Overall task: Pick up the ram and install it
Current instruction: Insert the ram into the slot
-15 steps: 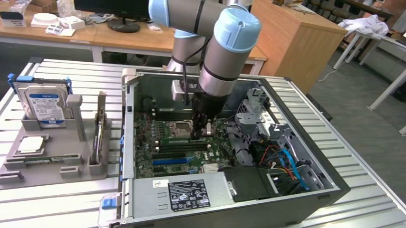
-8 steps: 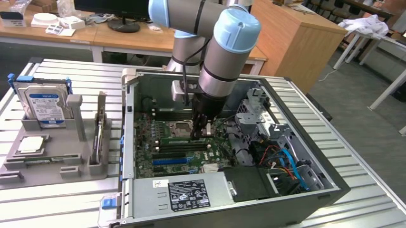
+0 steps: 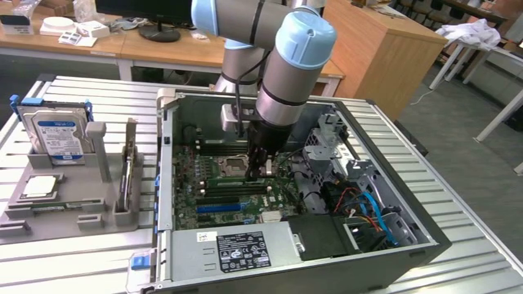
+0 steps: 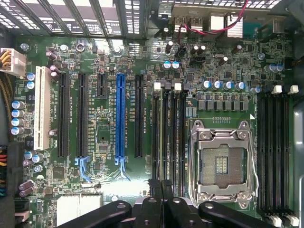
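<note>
A long, thin greenish stick that looks like the ram (image 3: 127,168) stands on edge in a grey holder tray (image 3: 70,214) at the exterior view's left, outside the computer case. My gripper (image 3: 263,173) reaches down into the open case, just above the motherboard (image 3: 204,184) and beside the CPU socket (image 3: 235,164). In the wrist view, the gripper (image 4: 161,183) is shut with nothing visible between its black fingers (image 4: 154,192). Its tips sit over the end of the black memory slots (image 4: 167,137) next to the open CPU socket (image 4: 222,164). I cannot tell whether any stick sits in those slots.
The tray also carries a hard drive (image 3: 57,131) and a square silver chip (image 3: 41,185). The case (image 3: 392,251) holds a power supply (image 3: 237,251), a drive cage (image 3: 327,144) and blue cables (image 3: 372,211). A blue long slot (image 4: 119,116) and more memory slots (image 4: 273,152) lie on the board.
</note>
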`<state>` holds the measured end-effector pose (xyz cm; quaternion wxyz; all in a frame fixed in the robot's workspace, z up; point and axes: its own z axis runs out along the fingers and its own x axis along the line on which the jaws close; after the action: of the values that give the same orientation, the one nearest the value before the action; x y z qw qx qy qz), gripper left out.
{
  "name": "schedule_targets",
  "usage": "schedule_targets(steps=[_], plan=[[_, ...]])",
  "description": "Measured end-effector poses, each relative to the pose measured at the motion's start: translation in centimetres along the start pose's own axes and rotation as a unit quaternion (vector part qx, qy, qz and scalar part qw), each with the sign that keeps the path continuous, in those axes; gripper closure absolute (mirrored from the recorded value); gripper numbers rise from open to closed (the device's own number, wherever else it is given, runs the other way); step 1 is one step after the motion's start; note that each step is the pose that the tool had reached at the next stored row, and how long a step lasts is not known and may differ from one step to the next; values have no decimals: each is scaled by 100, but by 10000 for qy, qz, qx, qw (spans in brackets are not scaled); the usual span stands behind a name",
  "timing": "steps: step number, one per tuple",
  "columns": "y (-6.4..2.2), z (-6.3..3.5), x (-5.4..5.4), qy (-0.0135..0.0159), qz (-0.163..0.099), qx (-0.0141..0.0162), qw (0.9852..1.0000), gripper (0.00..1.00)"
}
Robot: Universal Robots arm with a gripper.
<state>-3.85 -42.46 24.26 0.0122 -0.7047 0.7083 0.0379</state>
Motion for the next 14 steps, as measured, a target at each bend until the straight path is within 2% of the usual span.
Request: schedule_targets(steps=[14], plan=[[-1, 31, 3, 1, 1, 0, 10000, 89]])
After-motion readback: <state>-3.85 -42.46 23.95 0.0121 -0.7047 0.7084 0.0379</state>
